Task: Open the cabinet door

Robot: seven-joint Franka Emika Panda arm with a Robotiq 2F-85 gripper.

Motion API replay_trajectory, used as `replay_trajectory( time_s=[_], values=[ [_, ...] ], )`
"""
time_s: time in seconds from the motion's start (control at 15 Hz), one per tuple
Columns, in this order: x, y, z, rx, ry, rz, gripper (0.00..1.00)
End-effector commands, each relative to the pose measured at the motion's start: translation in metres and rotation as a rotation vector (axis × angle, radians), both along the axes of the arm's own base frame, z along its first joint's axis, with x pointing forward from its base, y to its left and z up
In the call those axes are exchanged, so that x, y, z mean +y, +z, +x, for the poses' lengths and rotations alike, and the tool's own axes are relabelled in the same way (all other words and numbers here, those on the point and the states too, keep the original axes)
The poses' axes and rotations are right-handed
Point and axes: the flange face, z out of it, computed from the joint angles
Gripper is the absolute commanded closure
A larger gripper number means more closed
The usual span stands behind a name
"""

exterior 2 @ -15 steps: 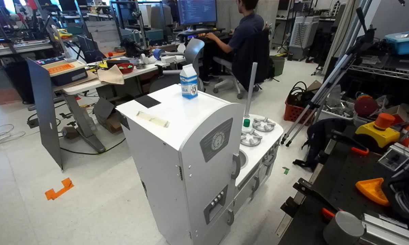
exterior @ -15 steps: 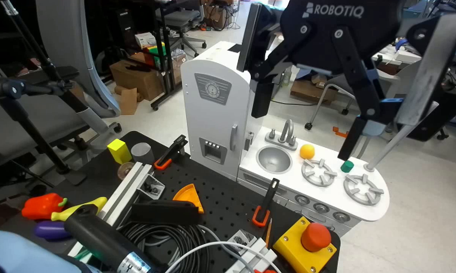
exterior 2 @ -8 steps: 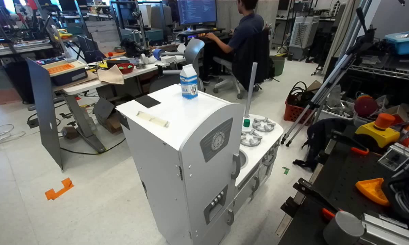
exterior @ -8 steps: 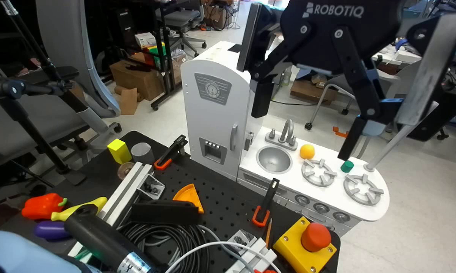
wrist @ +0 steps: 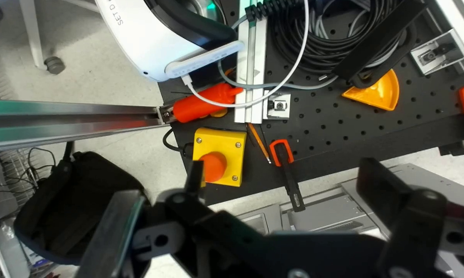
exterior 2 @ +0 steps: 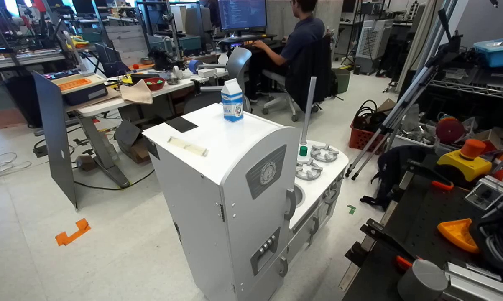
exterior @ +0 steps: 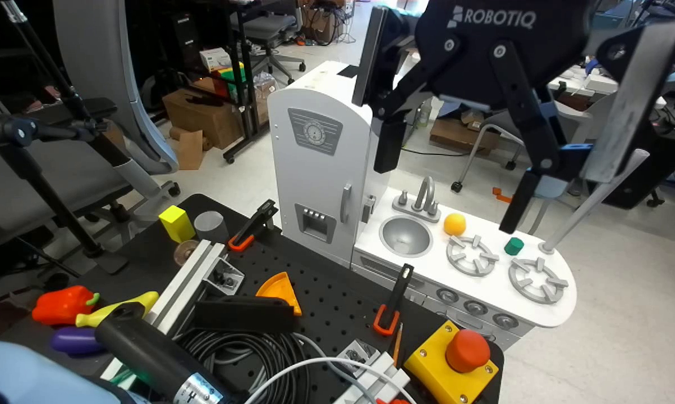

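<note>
Toy-refrigerator tower [exterior 2: 197, 209] fills the lower middle of the frame in an exterior view, its white-grey cabinet door [exterior 2: 253, 212] closed, so the opening looks undone. Spread fingers [exterior: 390, 147] hang at the upper right in an exterior view, holding nothing, well apart from the door; reaching, catching and pulling its grey handle [exterior: 345, 203], at that frame's centre, all seem left.
</note>
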Motion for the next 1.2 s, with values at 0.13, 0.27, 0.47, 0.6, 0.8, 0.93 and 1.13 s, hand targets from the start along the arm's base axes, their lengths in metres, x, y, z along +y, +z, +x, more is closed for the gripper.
replay_trajectory(
  time_s=[0.13,0.27,0.47,0.6,0.8,0.93,1.13],
  values=[
    [0.031,-0.031,0.065,-0.019,0.123,-0.043,0.0],
    [0.053,-0.042,0.094,-0.033,0.203,-0.054,0.0],
    [0.095,-0.053,0.141,-0.04,0.277,-0.091,0.0],
    [0.122,-0.056,0.175,-0.086,0.284,-0.12,0.0],
    [0.151,-0.062,0.221,-0.124,0.296,-0.158,0.0],
    [0.166,-0.067,0.249,-0.128,0.311,-0.185,0.0],
    [0.186,-0.076,0.284,-0.154,0.334,-0.224,0.0]
  ],
)
